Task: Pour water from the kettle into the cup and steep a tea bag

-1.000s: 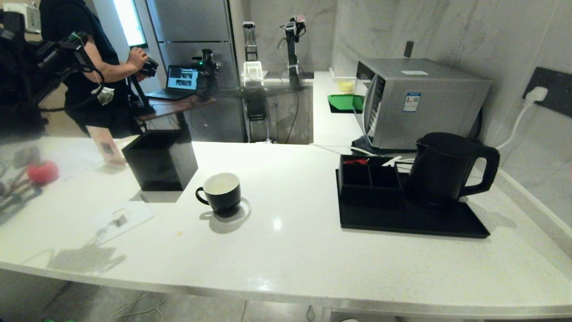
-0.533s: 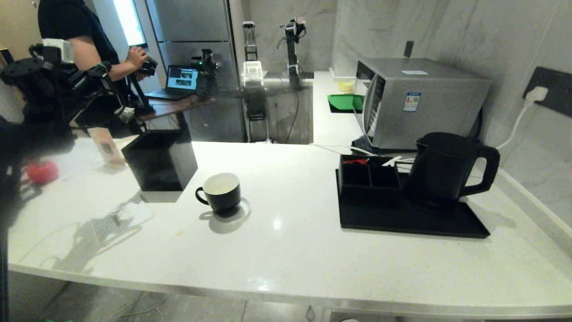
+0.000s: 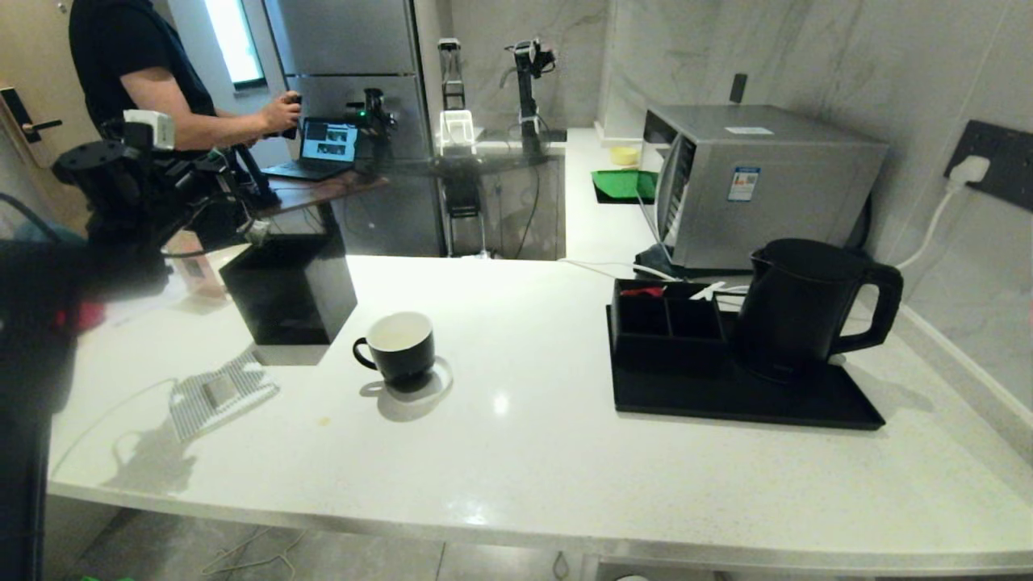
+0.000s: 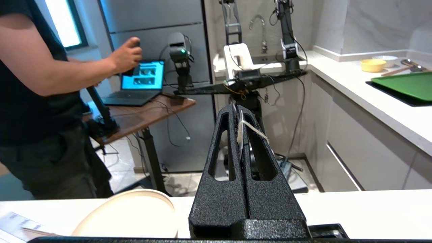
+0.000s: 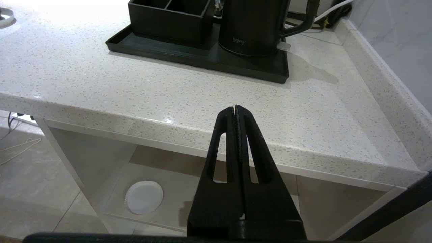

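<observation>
Left hand [image 4: 240,116], clamped on the tea bag's string [image 4: 251,127], rides high at far left, likely to dangle it over the cup [image 3: 399,345] mid-desk; kettle [image 3: 799,308] waits right; right hand [image 5: 236,111] together, parked

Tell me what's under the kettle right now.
The kettle stands on a flat black tray lying on the white counter, beside a black compartment box on the same tray. Whether it sits on a separate base is hidden by its body.
</observation>
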